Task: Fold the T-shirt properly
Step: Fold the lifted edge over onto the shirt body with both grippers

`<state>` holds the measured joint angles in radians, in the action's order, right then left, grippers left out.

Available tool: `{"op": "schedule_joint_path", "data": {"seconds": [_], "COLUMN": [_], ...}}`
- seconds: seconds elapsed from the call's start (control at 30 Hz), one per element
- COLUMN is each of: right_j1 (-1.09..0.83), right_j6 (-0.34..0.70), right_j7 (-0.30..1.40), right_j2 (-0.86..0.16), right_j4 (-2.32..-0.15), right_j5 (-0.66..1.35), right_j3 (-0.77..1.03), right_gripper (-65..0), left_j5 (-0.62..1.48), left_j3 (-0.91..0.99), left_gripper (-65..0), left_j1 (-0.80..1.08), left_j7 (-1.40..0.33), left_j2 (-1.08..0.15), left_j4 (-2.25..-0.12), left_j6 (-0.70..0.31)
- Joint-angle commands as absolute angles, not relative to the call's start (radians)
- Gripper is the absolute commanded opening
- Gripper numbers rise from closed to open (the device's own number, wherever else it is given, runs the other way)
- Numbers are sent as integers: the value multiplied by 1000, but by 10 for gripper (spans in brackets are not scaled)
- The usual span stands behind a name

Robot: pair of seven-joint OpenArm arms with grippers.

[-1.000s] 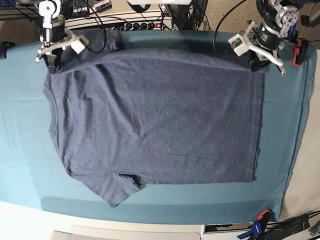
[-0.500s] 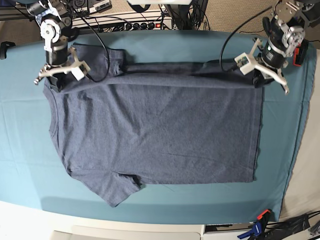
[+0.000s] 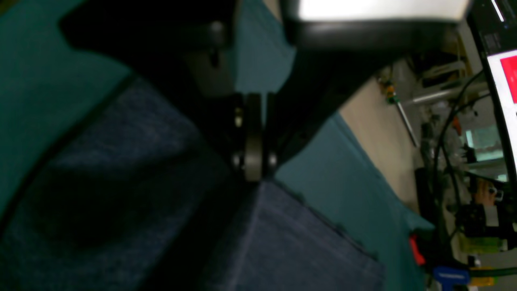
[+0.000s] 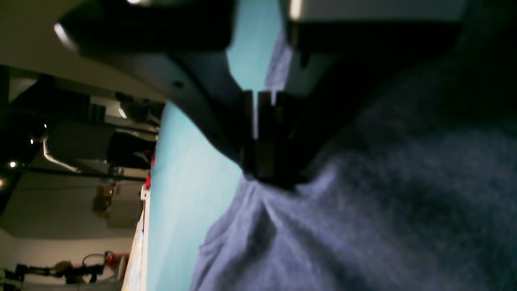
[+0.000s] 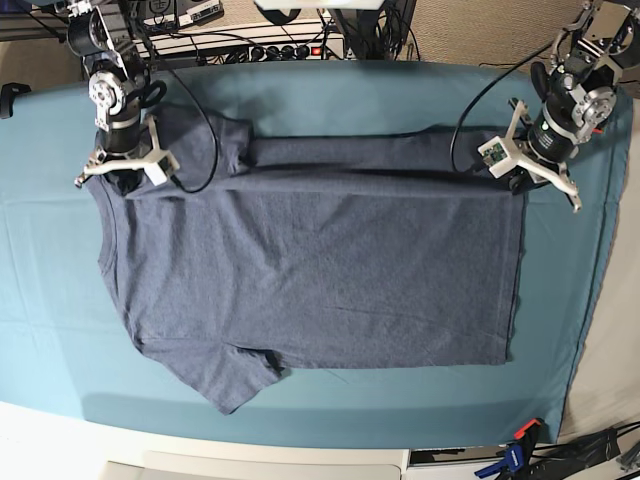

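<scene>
The slate blue-grey T-shirt lies plain side up on the teal table cloth, with its neck to the left and its hem to the right. Its far edge is lifted and doubled toward the near side, making a folded band along the back. My left gripper is shut on the far hem corner at the right. The left wrist view shows the closed left gripper pinching the T-shirt. My right gripper is shut on the shoulder edge at the left. In the right wrist view, the right gripper clamps the bunched T-shirt.
A power strip and cables run behind the table's far edge. A blue and orange clamp holds the cloth at the near right corner. A black fitting sits at the left edge. The near sleeve points toward the front edge.
Both grippers have moved toward the near side with the shirt's far edge. The fold line has come forward, and the far sleeve and a folded band now show behind them.
</scene>
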<state>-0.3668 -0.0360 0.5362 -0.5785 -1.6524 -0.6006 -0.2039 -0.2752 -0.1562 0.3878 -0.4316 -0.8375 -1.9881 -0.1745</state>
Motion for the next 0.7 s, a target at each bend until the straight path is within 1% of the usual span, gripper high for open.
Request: {"op": "schedule_joint_path", "data": {"seconds": [0.0,0.27,0.4,0.67], "right_j1": [-353,-326,-321,-308], "right_j6": [-55,-55,-38,-34], "right_j7": [541,500,495,487], "right_j2": [-596,-596,-596,-598], "right_j4": [-1654,-1654,-1655,-1655], "right_j5": [-617,-591,-591,-591], "right_j3": [-196,-196,-196,-211], "right_gripper": [-650,-650,-650,-650], "left_j5": [-284,-283,-283,-264], "left_j3": [-146,-147,-147,-147], "left_gripper": [-650,-650,-650,-650], "left_j1": [379,365,365,365], "left_j7": [-421,-417,-413,-409], "left_j2": [-856,-856,-856,-856], "left_j4": [-1995,-1995,-1995,-1994], "left_j6": [-159,-159,-184,-185]}}
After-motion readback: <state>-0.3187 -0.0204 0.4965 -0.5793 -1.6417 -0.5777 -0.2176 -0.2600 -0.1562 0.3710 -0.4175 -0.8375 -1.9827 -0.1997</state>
